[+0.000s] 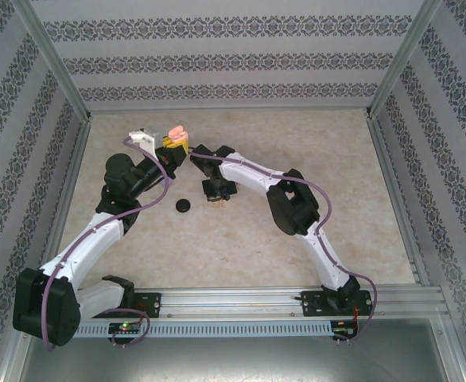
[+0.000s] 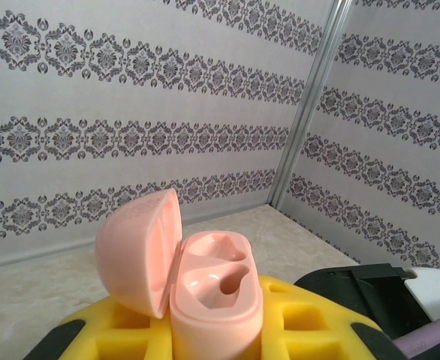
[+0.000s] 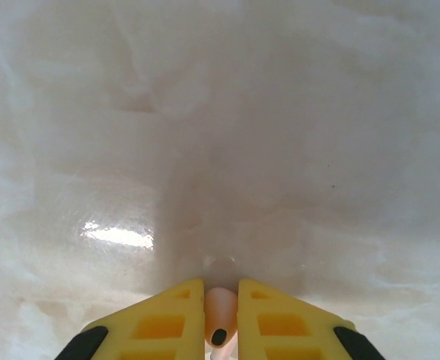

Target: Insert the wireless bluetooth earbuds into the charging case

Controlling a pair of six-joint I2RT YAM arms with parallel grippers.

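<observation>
The left gripper (image 2: 216, 334) is clenched on the pink charging case (image 2: 216, 296) and holds it upright, with the lid (image 2: 137, 251) standing open on the left side in the left wrist view. Both wells of the case look empty. I judge that the case is lifted off the table (image 3: 220, 112), but I cannot be sure of it.

In the top view the right gripper (image 1: 216, 195) is on the side of the case toward the arm bases, a little to the right, and it points down at the table. Its yellow fingers (image 3: 167, 322) are part open on both sides of a pale pink earbud (image 3: 220, 315), so it is not yet grasping this earbud. A black round thing (image 1: 184, 206), maybe another case, lies on the table, also on the base side of the pink case.

What can go wrong, in my judgement:
- The earbud is very small and smooth, and the fingers can pinch only a narrow part. It can turn or slip out on the way to the case.
- I cannot tell from the pictures which way the stem points. If it comes tilted or to the wrong well, it will not sit down.
- The open lid is beside the wells. A finger that touches it can close it.
- A hard push can shift the case in the left grip.
</observation>
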